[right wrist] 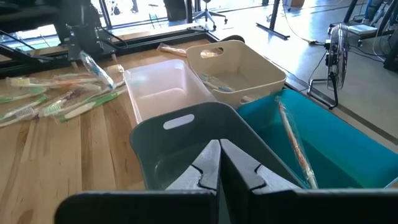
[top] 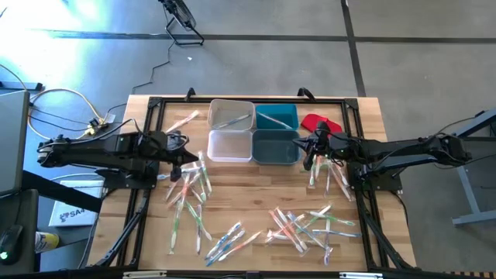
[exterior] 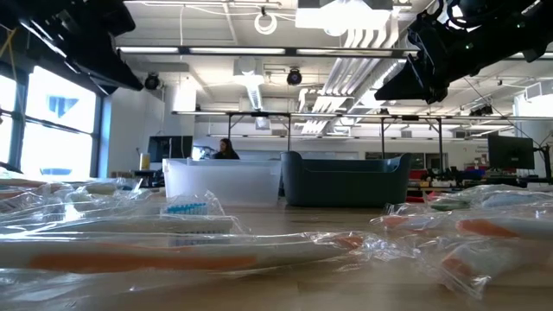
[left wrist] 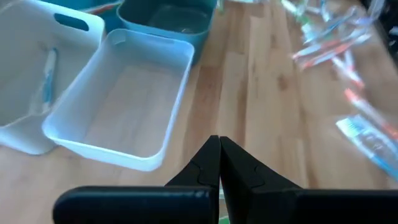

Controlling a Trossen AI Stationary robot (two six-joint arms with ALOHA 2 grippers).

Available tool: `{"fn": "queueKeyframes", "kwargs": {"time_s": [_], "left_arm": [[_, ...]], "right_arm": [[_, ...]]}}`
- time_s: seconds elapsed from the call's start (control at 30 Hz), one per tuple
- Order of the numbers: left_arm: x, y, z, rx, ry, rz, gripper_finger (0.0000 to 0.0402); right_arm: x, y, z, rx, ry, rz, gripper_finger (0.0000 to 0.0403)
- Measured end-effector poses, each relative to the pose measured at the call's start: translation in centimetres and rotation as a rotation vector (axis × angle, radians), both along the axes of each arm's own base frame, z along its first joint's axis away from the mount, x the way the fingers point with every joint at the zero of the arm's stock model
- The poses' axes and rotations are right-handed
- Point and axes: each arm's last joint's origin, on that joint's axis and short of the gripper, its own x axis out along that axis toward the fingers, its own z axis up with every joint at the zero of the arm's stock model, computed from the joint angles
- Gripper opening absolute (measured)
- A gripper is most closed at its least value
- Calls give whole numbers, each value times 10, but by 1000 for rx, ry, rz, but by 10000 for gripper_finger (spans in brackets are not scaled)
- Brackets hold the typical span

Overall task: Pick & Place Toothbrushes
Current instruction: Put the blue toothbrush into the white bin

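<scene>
The toothbrushes lie scattered in clear wrappers across the wooden table, with a few already in the 4 bins; they are thin whitish sticks with green, blue and orange accents. They look light and stiff but probably slippery in that crinkly film, so mid-handle seems the safest hold. Both the left gripper and the right gripper hover with fingers pressed together, holding nothing.

Left pincer and right pincer both closed, empty, above the table
</scene>
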Motion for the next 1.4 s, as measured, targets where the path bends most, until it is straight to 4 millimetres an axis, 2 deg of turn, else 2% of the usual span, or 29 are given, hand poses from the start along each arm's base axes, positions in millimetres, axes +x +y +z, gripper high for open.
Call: {"fn": "queueKeyframes", "kwargs": {"time_s": [0.57,0.73,1.0,1.23,1.4], "left_arm": [[1,0,1,-66,-23,36,0],[3,0,-4,-66,37,36,0],[17,-1,-19,-79,179,-16,0],[18,0,-25,-155,405,50,0],[27,1,-26,-144,458,61,0]], "right_arm": [[0,0,0,0,-1,0,2],[0,0,0,0,0,0,2],[0,0,0,21,-10,-10,2],[0,0,0,22,-11,-11,2],[0,0,0,22,-11,-11,2]]}}
